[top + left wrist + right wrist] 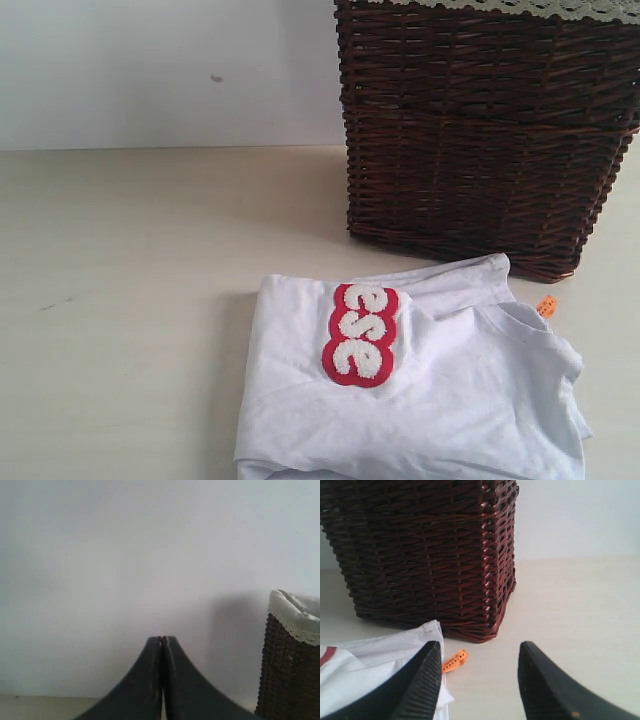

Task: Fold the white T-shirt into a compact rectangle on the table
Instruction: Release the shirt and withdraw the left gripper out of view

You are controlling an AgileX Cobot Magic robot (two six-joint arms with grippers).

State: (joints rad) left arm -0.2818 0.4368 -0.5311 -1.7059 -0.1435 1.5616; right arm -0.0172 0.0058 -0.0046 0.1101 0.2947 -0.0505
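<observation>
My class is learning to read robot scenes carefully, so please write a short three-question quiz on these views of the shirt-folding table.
1. True or false: the white T-shirt lies on the table, outside the wicker basket.
2. The band outlining the shirt's fuzzy lettering is: A red, B blue, C green.
3. Which is shut on nothing, the left gripper or the right gripper?
Key: 1 true; 2 A; 3 the left, while the right stands open.
</observation>
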